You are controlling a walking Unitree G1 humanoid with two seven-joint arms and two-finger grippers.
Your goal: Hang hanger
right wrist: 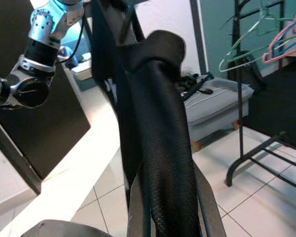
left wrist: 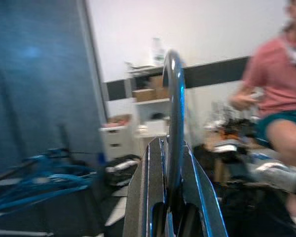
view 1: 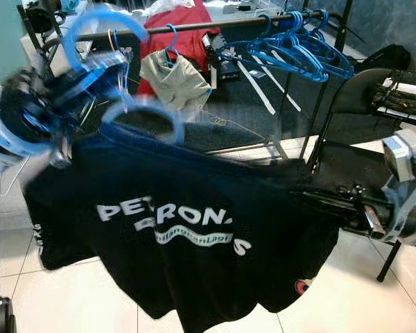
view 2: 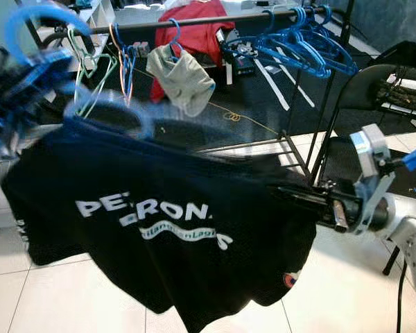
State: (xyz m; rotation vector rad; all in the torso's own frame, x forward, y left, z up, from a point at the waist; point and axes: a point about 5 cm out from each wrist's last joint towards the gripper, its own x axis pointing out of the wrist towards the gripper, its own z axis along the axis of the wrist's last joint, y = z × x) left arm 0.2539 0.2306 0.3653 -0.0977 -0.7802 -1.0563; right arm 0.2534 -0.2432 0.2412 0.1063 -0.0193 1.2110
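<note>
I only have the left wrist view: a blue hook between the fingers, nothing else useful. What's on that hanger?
Observer: A black T-shirt with white lettering hangs on the blue hanger that the left gripper holds by its hook.
Operator: Where's the right arm?
Observer: The right gripper is shut on the T-shirt's far edge, holding the fabric stretched out sideways.
Operator: Is there space on the rail?
Observer: The clothes rail has a gap between a grey garment and a bunch of bare blue hangers.
</note>
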